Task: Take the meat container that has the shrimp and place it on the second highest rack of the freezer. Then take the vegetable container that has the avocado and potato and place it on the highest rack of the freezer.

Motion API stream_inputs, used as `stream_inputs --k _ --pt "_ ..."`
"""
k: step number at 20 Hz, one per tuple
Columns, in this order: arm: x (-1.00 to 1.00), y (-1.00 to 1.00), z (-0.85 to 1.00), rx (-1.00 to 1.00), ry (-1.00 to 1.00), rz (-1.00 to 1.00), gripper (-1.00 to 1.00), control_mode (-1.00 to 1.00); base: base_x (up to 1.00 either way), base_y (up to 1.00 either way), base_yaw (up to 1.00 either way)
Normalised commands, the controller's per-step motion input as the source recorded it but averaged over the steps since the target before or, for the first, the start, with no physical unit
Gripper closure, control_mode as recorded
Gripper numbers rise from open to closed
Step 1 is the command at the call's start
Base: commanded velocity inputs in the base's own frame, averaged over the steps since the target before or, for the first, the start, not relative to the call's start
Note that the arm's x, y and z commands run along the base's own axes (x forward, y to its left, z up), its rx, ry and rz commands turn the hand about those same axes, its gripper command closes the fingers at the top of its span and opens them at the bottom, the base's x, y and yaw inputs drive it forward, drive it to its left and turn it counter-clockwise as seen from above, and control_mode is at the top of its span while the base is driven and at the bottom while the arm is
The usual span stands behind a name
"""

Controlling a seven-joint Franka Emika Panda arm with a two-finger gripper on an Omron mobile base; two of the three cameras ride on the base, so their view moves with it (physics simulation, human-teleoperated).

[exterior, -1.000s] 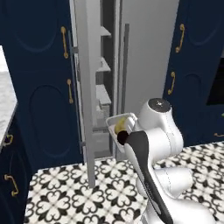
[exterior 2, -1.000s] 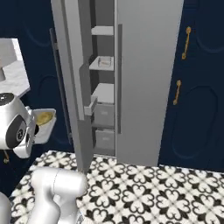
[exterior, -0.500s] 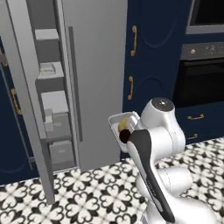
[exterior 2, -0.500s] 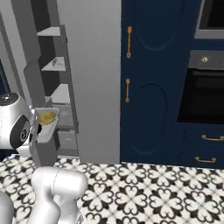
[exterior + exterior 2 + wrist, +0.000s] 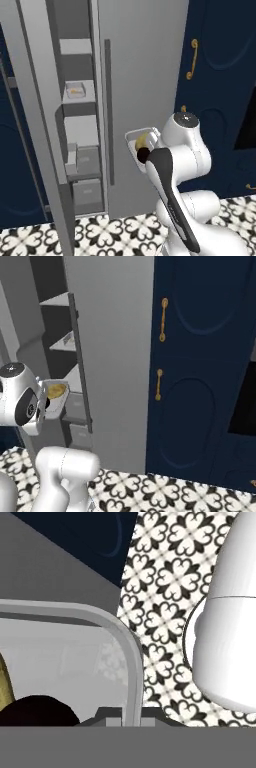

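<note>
One tray is already shelved and one is in transit. The meat container (image 5: 75, 90) sits on a rack inside the open freezer (image 5: 145, 65), its orange shrimp just visible, with one bare rack above it; judged from that, the first half of the job looks done. The vegetable container (image 5: 140, 145) rides in front of the arm's white wrist, held level so the yellowish potato (image 5: 143, 139) and the dark avocado (image 5: 143, 154) stay inside its low rim. In the hand view, the fingers (image 5: 123, 714) are clenched on the tray's near rim, the pale wall of the tray curving away just above them and the avocado's dark bulk lying at lower left.

The tray hangs to the right of the freezer's opening, in front of the closed grey panel with the long vertical bar handle (image 5: 107, 112), and well below the highest rack (image 5: 76, 47). The left door (image 5: 42, 125) stands swung out toward the camera, so the open shelf bay between it and the panel is narrow. Reaching the top rack probably calls for lifting the tray and carrying it left into that gap, clear of the handle and of the door's edge. The navy cabinet (image 5: 200, 356) with brass handles lies to the right, well apart, and the patterned floor (image 5: 170, 602) is open below.
</note>
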Motion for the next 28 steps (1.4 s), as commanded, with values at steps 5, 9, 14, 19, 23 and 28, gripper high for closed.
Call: stream_inputs --k 5,9,14,19,23,28 --pt "0.00 0.00 0.00 0.00 0.00 0.00 1.00 1.00 0.71 -0.07 0.37" --pt "0.00 0.00 0.00 0.00 0.00 0.00 1.00 1.00 0.75 0.00 0.38" --pt "0.00 0.00 0.00 0.00 0.00 0.00 1.00 1.00 0.70 0.00 0.34" --pt "0.00 0.00 0.00 0.00 0.00 0.00 1.00 1.00 0.70 0.11 0.26" --pt "0.00 0.00 0.00 0.00 0.00 0.00 1.00 1.00 0.43 0.49 0.05" --pt "0.00 0.00 0.00 0.00 0.00 0.00 1.00 1.00 0.69 0.03 0.01"
